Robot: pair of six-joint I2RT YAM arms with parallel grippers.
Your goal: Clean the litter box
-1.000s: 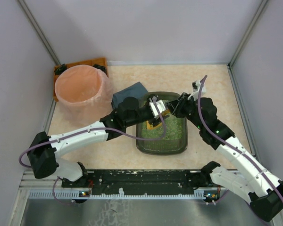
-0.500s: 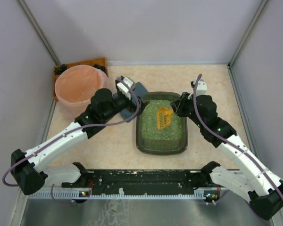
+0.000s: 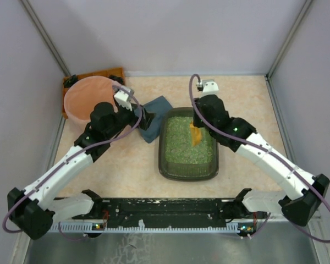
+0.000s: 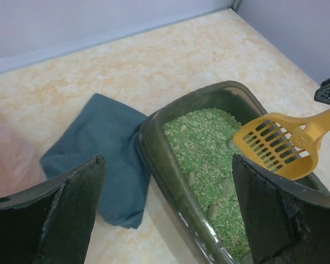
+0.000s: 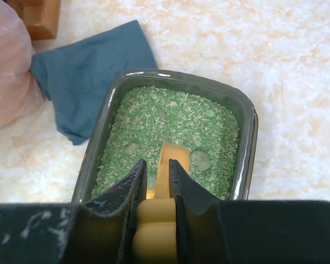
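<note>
litter box (image 3: pixel 188 172): green granules (image 5: pixel 170 118), maybe clumps (image 5: pixel 199 160)

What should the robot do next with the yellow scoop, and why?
Probably dip it in. The right hand grips the scoop by its handle over the litter box, and grey lumps lie in the green granules near its slotted end. Lowering that end into the granules beside a lump looks like the sensible next small move.

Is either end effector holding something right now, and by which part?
The right end effector grips the yellow-orange slotted plastic scoop by its handle, over the dark grey-green plastic litter box. The left end effector is open, holding nothing.
</note>
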